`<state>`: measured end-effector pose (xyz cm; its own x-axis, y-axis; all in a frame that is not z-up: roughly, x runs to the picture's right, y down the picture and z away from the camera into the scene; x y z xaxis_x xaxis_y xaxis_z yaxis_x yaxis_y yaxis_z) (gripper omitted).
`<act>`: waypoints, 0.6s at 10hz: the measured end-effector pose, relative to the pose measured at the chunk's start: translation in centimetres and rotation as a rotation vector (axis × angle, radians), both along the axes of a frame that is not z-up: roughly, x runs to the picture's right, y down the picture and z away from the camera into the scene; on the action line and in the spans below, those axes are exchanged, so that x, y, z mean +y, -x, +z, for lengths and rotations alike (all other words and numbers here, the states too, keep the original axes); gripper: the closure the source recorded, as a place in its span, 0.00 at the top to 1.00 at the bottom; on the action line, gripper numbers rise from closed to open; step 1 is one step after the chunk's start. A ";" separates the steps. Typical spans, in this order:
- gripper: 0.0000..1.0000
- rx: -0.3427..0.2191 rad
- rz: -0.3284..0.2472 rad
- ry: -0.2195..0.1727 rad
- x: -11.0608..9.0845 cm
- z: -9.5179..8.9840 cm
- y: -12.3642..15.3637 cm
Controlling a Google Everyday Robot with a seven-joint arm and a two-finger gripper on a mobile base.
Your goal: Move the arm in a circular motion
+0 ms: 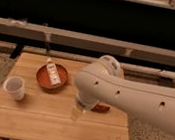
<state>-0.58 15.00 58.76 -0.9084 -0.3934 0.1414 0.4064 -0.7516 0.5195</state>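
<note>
The glossy cream-white arm [127, 94] reaches in from the right across the wooden table [46, 120]. Its thick rounded segments have small dark holes. It bends down at an elbow near the table's middle and ends in a narrow pale tip, the gripper [76, 114], which hangs just above the table's front middle. The arm covers the right part of the table.
A red-brown bowl [53, 76] holding a small carton stands at the table's back left. A white cup [15, 87] stands at the left. A dark reddish object [101, 108] peeks out from under the arm. A clear bottle [46, 44] stands behind the table.
</note>
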 end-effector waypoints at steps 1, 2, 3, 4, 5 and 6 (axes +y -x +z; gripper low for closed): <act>0.80 -0.024 -0.017 0.007 0.8 -1.0 1.5; 0.80 -0.069 -0.048 0.017 1.5 -2.0 4.2; 0.80 -0.112 -0.080 0.026 1.7 -2.4 6.6; 0.80 -0.147 -0.112 0.038 1.7 -2.5 8.8; 0.80 -0.179 -0.149 0.048 1.4 -2.4 10.9; 0.80 -0.206 -0.180 0.057 1.0 -2.2 12.7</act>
<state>-13.27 16.03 56.56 -0.9749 -0.2197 -0.0363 0.1504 -0.7696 0.6206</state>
